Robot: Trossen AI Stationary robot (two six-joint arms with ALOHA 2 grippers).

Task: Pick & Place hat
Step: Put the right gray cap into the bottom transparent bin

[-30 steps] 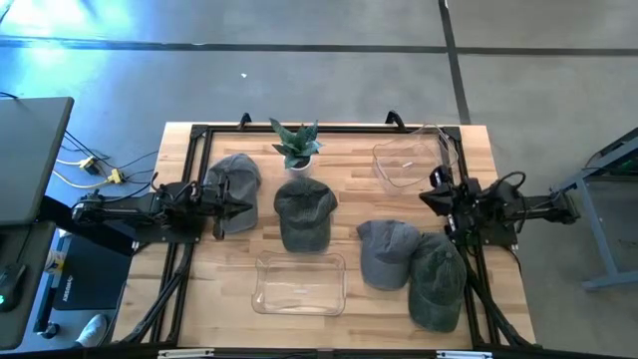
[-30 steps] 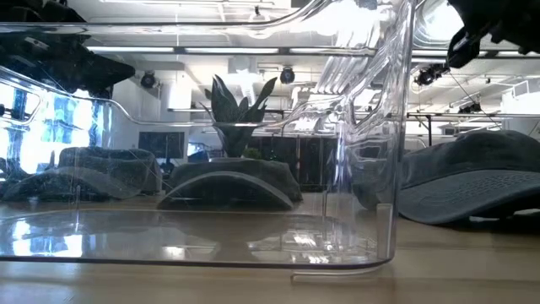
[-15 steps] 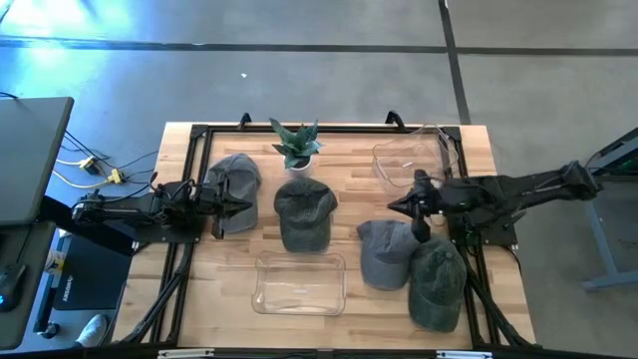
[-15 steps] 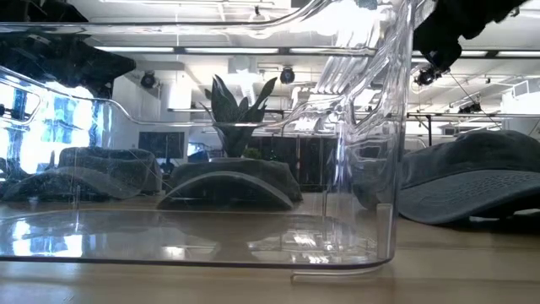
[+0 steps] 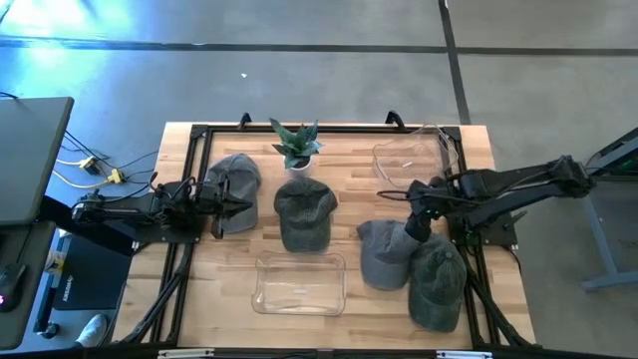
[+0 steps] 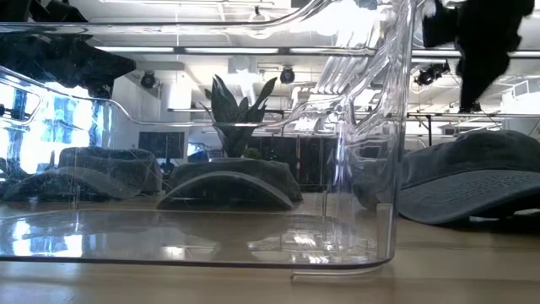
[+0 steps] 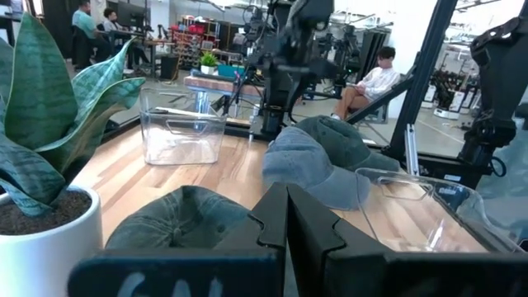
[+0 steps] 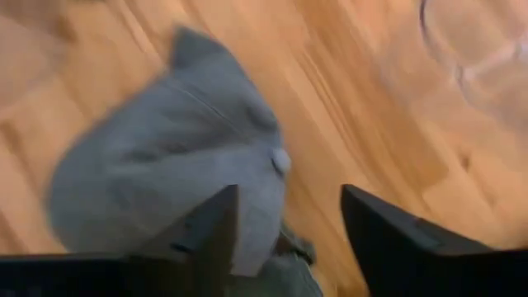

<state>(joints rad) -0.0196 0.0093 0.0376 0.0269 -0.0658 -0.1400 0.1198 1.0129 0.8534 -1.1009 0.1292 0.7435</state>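
Note:
Several grey hats lie crown up on the wooden table [image 5: 349, 150]: one at the far left [image 5: 234, 179], one in the middle [image 5: 304, 211], and two at the near right [image 5: 385, 254] [image 5: 439, 281]. My right gripper [image 5: 413, 227] [image 8: 285, 239] points steeply down above the near-right pair. Its fingers are open over the crown of the lighter hat [image 8: 165, 181] and touch nothing. My left gripper [image 5: 239, 207] [image 7: 289, 219] is shut and points level above the far-left hat.
One clear plastic container [image 5: 299, 282] stands at the table's near middle, and another [image 5: 409, 163] stands at the far right. A potted plant [image 5: 296, 145] stands at the far middle. A black frame edges the table. In the left wrist view, people sit in the room beyond [image 7: 375, 78].
My right arm has lowered its gripper near the table's right edge. Its gripper has tipped from level to pointing steeply down over the lighter near-right hat. The hats lie as they did before.

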